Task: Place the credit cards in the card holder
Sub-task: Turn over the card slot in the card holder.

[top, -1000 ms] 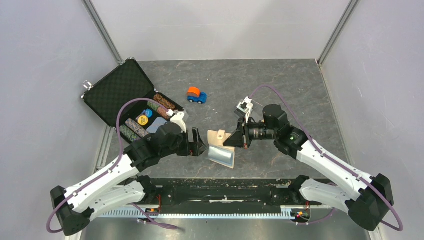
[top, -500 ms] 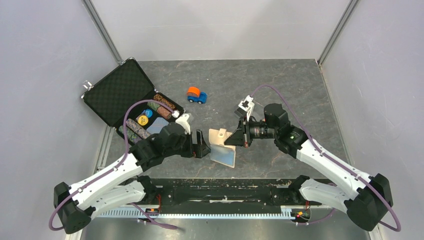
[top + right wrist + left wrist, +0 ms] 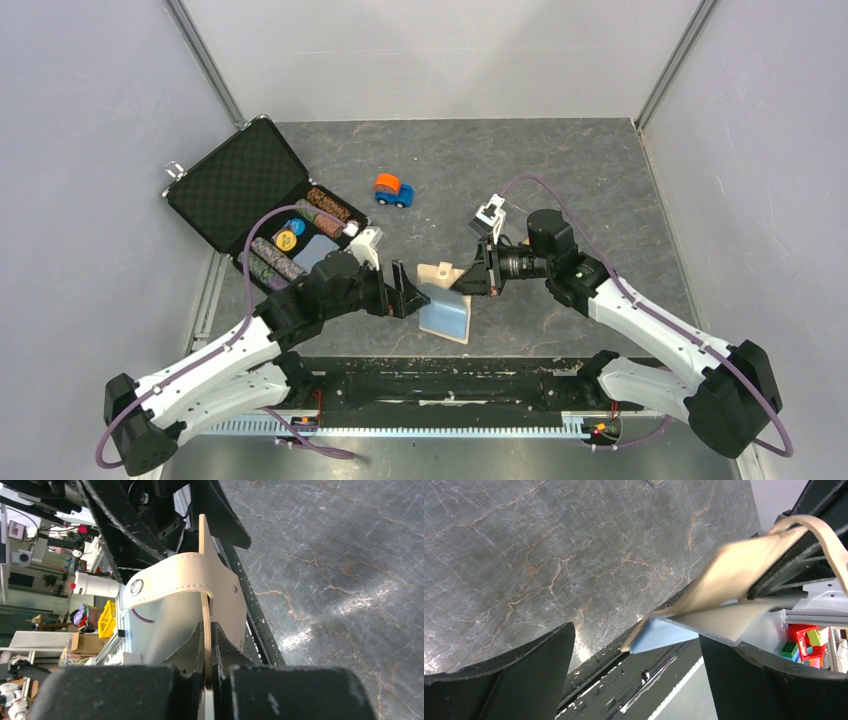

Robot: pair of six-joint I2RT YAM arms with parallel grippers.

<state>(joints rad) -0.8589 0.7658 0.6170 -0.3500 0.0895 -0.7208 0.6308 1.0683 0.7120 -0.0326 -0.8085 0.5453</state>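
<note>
The beige card holder hangs above the table's near middle, one flap pinched in my right gripper, which is shut on it. A light blue plastic sleeve lies on its inner face. In the right wrist view the snap tab curls over the flap clamped between my fingers. My left gripper stands open just left of the holder. In the left wrist view the blue sleeve's corner and the holder lie between its fingers, touching neither. The credit cards are out of view.
An open black case with rows of chips sits at the back left. An orange and blue toy car stands behind the middle. The black base rail runs along the near edge. Grey walls close in both sides.
My left arm has edged right and turned a little, its open jaws still beside the holder. The blue sleeve has stayed nearly in place. The right gripper has barely moved.
</note>
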